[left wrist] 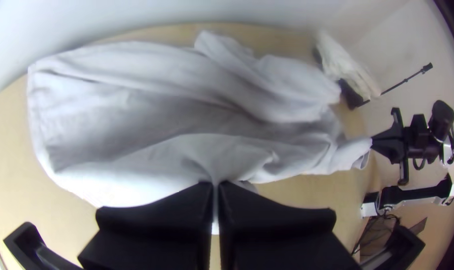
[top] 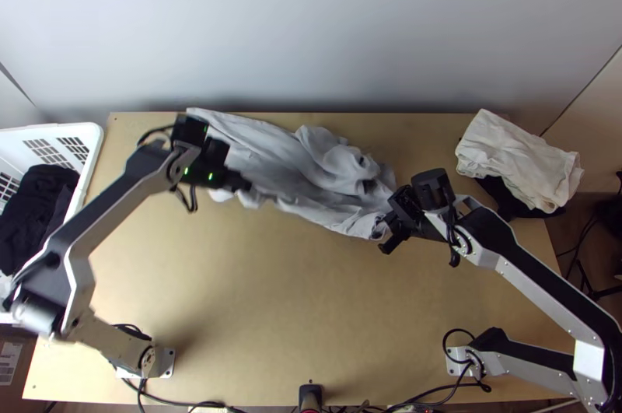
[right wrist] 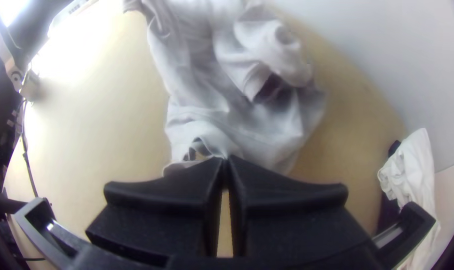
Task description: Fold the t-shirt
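Left claw [left wrist: 215, 185] clenches the pale t-shirt [top: 264, 150] by its near edge, right claw [right wrist: 226, 161] its 4 o'clock end; seen from above, cloth spans the desk [top: 311, 312] from 10 to 4, mostly toward 12.

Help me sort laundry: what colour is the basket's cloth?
Black cloth, seen best in the top view.

The t-shirt [top: 264, 150] lies on the far half of my table [top: 311, 312], before the wall [top: 311, 24]. At my left, a basket [top: 97, 137] adjoins the table edge: dark cloth [top: 35, 211] lies inside. At my far right, an upper cloth [top: 517, 156] lies on a lower cloth [top: 509, 201].
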